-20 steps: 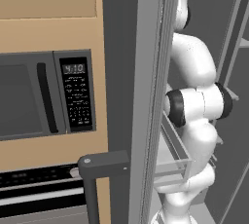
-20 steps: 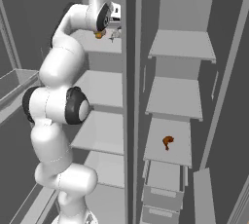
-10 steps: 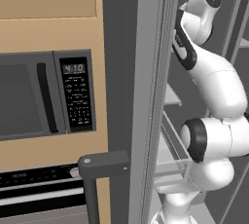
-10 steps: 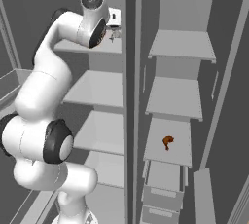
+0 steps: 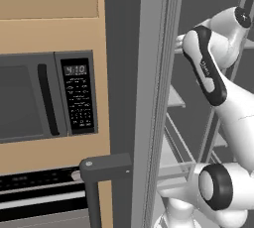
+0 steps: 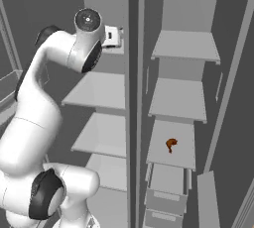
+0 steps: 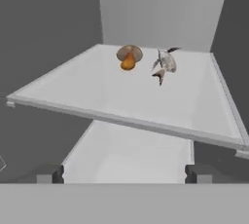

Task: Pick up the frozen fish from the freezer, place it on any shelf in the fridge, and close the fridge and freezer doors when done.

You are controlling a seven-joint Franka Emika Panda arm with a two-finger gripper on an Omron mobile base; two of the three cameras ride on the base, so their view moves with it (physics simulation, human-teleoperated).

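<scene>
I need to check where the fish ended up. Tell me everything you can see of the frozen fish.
The frozen fish is a tiny slim silvery-grey piece with darker pointed ends, hard and pale in look. It lies on a wide pale grey shelf in the fridge, toward the back, close beside a small round orange-brown lump; whether they touch is unclear. The open gripper is clear of it.

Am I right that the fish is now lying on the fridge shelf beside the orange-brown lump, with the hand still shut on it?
Not quite. The fish does lie on the fridge shelf beside the orange-brown lump, but the hand is open and clear of it. The hand view shows both fingertips spread wide at the bottom edge, well short of the fish.
</scene>
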